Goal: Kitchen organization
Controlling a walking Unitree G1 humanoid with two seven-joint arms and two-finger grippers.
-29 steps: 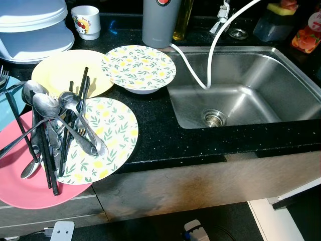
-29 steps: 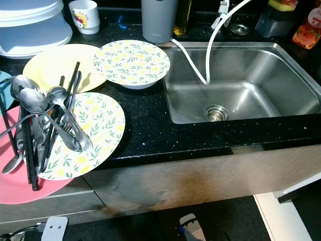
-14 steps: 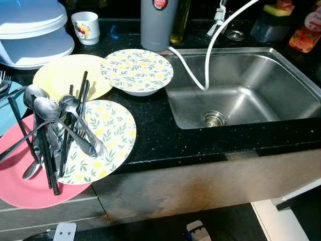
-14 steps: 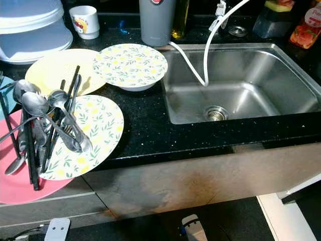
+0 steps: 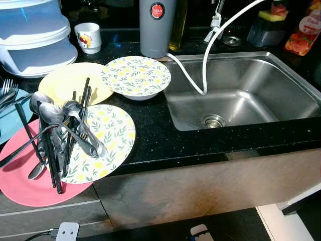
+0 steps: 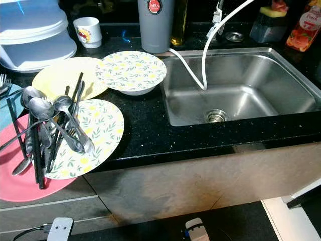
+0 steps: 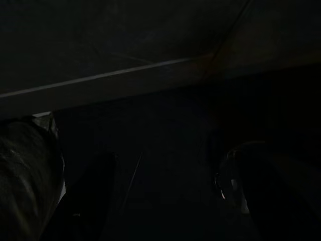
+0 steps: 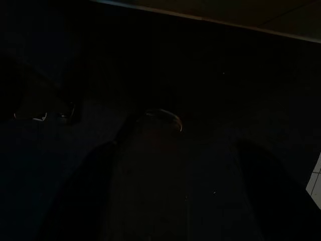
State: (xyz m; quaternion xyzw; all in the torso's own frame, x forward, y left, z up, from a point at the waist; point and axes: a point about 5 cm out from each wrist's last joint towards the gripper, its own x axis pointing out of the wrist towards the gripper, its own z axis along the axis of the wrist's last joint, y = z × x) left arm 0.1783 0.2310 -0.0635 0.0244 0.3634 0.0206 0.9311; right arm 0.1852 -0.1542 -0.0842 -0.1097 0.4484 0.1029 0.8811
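Observation:
On the black counter left of the sink lie a pink plate, a leaf-patterned plate and a yellow plate. A pile of spoons, forks and black chopsticks rests across the pink and patterned plates. A patterned bowl stands by the sink's corner. Both arms hang low in the shade. In the dark left wrist view my left gripper shows two fingers apart with nothing between them. My right gripper looks the same in the right wrist view.
The steel sink takes up the right, with a white hose dangling into it. At the back stand a grey tumbler, a white mug and a pale blue stacked container. Bottles and a sponge sit back right.
The camera has tilted up, so more of the counter's back shows and everything sits lower in the picture. Nothing on the counter has moved.

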